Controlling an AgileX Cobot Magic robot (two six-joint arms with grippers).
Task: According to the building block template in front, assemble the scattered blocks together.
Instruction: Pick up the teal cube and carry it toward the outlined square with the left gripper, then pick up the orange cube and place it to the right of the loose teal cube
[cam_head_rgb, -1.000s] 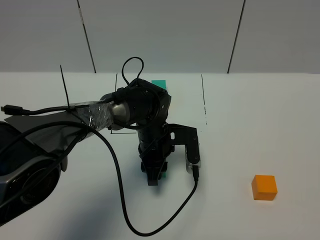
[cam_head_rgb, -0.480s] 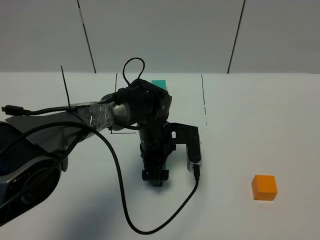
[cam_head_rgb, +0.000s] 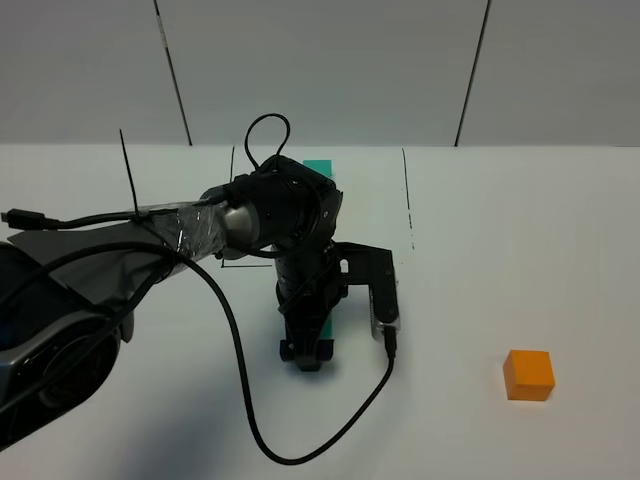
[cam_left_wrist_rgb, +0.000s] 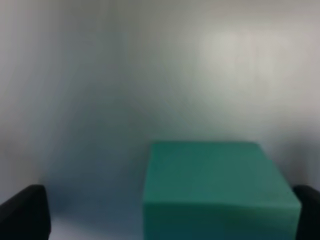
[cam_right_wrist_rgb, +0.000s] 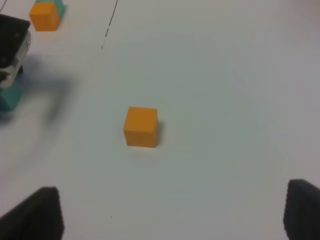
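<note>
The teal block (cam_left_wrist_rgb: 220, 190) rests on the white table between the spread fingers (cam_left_wrist_rgb: 22, 215) of my left gripper (cam_head_rgb: 307, 354), close to one of them. That gripper is open and points straight down over it near the table's middle. The orange block (cam_head_rgb: 528, 375) lies alone at the front right and sits ahead of my right gripper (cam_right_wrist_rgb: 170, 220), which is open and empty. The template (cam_right_wrist_rgb: 46, 14), an orange and teal pair, stands at the back. In the high view only its teal part (cam_head_rgb: 318, 167) shows behind the left arm.
A thin black drawn outline (cam_head_rgb: 408, 205) marks a rectangle around the template area. A black cable (cam_head_rgb: 240, 390) loops from the left arm over the front of the table. Grey wall panels stand behind.
My left gripper has gone from shut and empty to wide open around the teal block on the table. The orange block and the right gripper have not moved.
</note>
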